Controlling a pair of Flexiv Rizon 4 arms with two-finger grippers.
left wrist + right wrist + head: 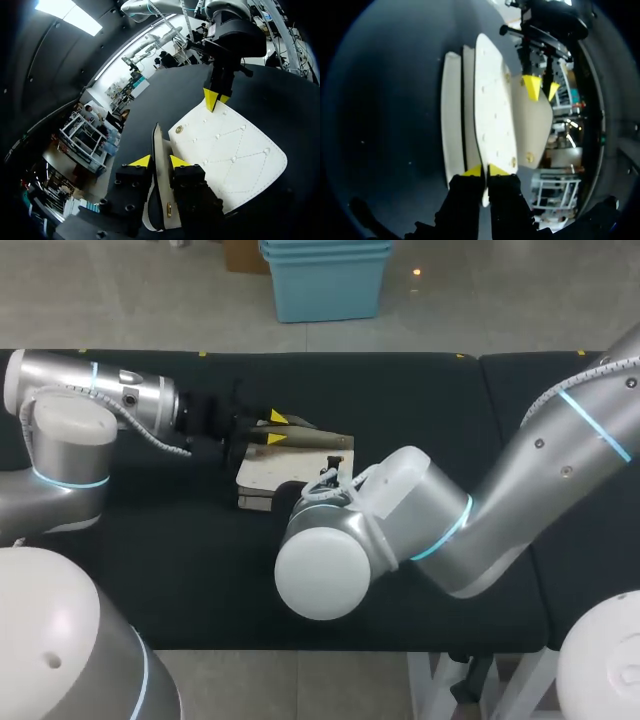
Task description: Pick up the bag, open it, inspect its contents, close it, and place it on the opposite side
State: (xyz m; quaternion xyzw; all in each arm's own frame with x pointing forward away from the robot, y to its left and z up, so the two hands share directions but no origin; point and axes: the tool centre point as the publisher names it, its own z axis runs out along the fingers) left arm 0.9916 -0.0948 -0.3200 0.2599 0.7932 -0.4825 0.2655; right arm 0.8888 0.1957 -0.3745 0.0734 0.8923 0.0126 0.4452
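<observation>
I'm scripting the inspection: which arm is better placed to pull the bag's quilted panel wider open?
Likely right: the right gripper is shut on the edge of the studded panel of the white quilted bag. The left gripper is closing on the neighbouring thin panel, so it can steady the bag.

Tabletop (200,580), black and matte, with one item lying on it.
We record a dark surface in two sections, joined at a seam (481,440) toward the right, with four small yellow marks (205,354) at the far edge. On the larger left section, near the middle and well apart from every edge, lies a cream-white bag (275,475). Its flap (230,160) is quilted in diamond stitching with small studs and carries a round gold snap (179,129). In the right wrist view we note its panels fanned apart in layers, with the flap lifted off the rest.
</observation>
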